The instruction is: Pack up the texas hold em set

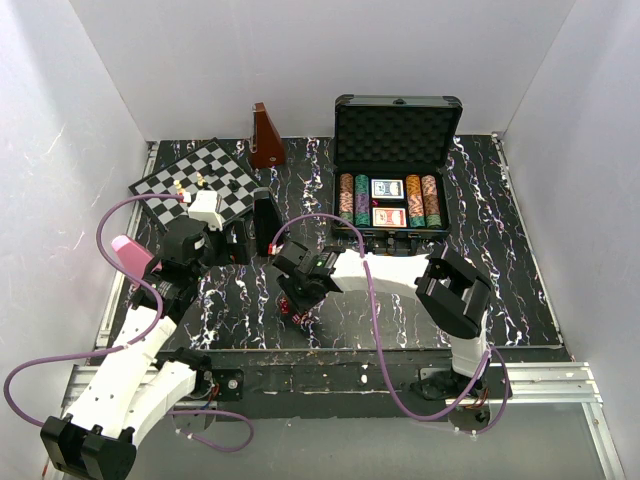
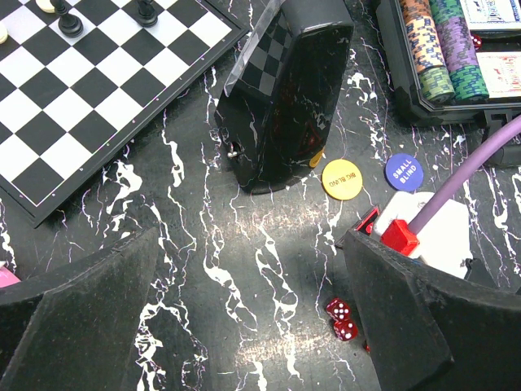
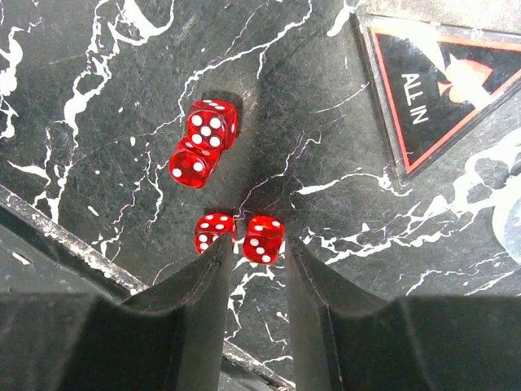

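Observation:
The black foam-lined case [image 1: 398, 122] stands open at the back right with striped chip rows [image 1: 346, 198] and two card decks [image 1: 386, 188] in it. Several red dice lie loose near the table's front. My right gripper [image 3: 259, 240] hangs low over them, open, and one die [image 3: 263, 238] sits between its tips with small gaps; another die [image 3: 214, 231] rests just outside the left finger. My left gripper [image 2: 252, 244] is wide open over bare table. A yellow button [image 2: 341, 177] and a blue button [image 2: 403, 172] lie ahead of it, and two dice [image 2: 339, 309] by its right finger.
A chessboard [image 1: 195, 180] with pieces lies at the back left, and a brown pyramid [image 1: 266, 138] stands behind it. A black glossy wedge-shaped box [image 2: 285, 98] stands between board and case. A triangular "ALL IN" marker [image 3: 444, 81] lies beside the dice. The table's front edge [image 3: 73, 244] is close.

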Controlling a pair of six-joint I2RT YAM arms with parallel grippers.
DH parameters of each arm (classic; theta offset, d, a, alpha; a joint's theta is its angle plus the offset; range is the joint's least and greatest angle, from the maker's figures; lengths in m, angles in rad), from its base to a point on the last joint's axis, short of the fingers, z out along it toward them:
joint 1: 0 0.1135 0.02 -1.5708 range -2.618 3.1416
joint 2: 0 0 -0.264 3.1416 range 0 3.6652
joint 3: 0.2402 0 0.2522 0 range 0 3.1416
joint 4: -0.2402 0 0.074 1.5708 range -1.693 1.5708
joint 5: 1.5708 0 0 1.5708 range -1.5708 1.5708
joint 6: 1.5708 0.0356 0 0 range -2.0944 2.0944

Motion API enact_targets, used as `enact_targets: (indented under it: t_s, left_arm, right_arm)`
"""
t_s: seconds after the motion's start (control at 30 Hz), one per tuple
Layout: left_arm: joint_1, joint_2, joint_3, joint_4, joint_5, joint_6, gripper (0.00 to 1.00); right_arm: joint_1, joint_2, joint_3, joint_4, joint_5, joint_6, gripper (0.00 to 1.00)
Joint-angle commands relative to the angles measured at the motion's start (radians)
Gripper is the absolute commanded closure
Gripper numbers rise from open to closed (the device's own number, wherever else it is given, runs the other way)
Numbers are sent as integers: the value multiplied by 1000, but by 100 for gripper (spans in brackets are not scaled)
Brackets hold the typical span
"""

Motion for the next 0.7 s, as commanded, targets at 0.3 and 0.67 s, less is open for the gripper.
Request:
enact_targets:
  t_s: [0.3, 0.67]
  left_arm:
    - [-2, -21, 13, 14, 4, 7, 2]
    - [-2, -24, 13, 14, 1, 5, 2]
  right_arm:
    - [16, 29, 67, -63, 45, 32, 62]
    - [17, 38, 73, -80, 62, 51, 65]
